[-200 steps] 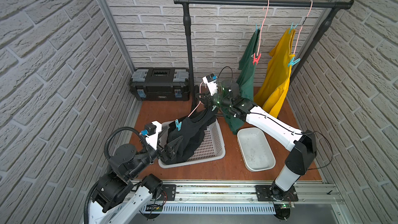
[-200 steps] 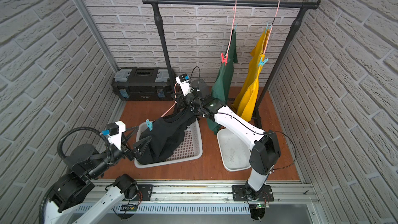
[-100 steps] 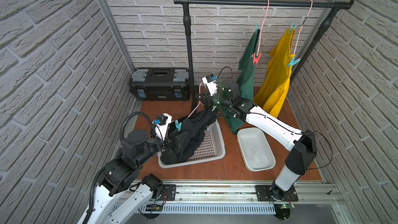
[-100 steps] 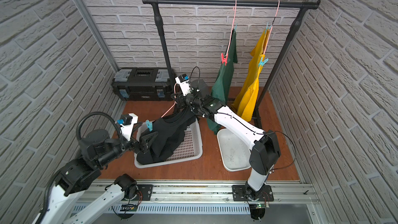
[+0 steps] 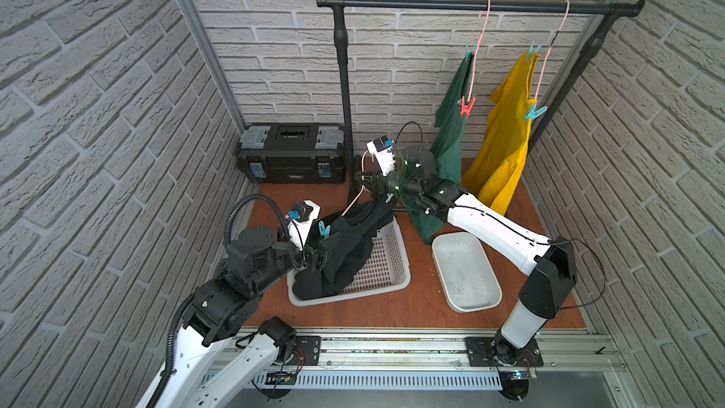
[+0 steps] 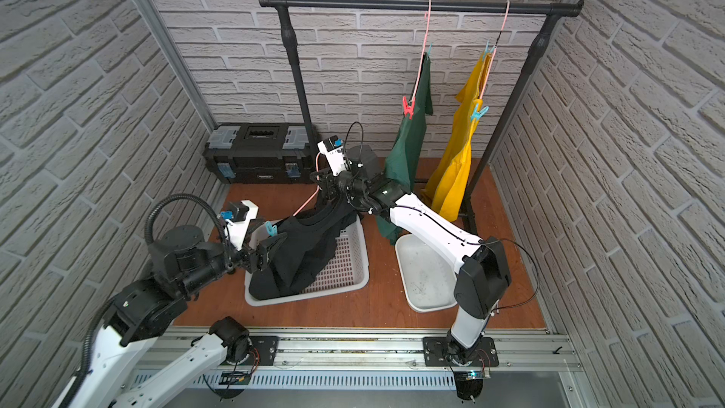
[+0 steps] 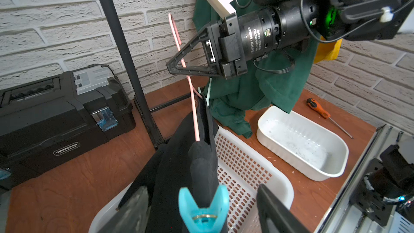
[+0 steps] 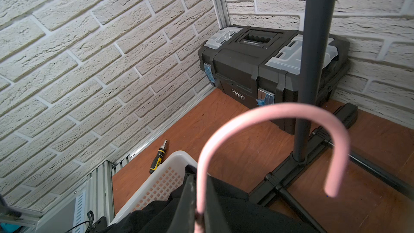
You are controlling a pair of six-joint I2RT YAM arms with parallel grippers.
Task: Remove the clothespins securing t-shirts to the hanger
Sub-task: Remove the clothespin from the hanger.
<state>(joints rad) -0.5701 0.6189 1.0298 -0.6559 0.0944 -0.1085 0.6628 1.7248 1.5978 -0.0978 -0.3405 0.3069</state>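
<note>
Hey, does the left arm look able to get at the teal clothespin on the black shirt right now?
Probably yes. The teal clothespin on the black shirt sits between the open fingers of the left hand, with nothing in between, and the right hand holds the pink hanger up.

a robotics lab test cell dressed as a laundry corner: fake brick wall panels framed by aluminium posts, a brown wood desk with a metal mounting rail along its front edge carrying two robot arms, a black toolbox in the back left corner, and a clothes rack along the back edge.
</note>
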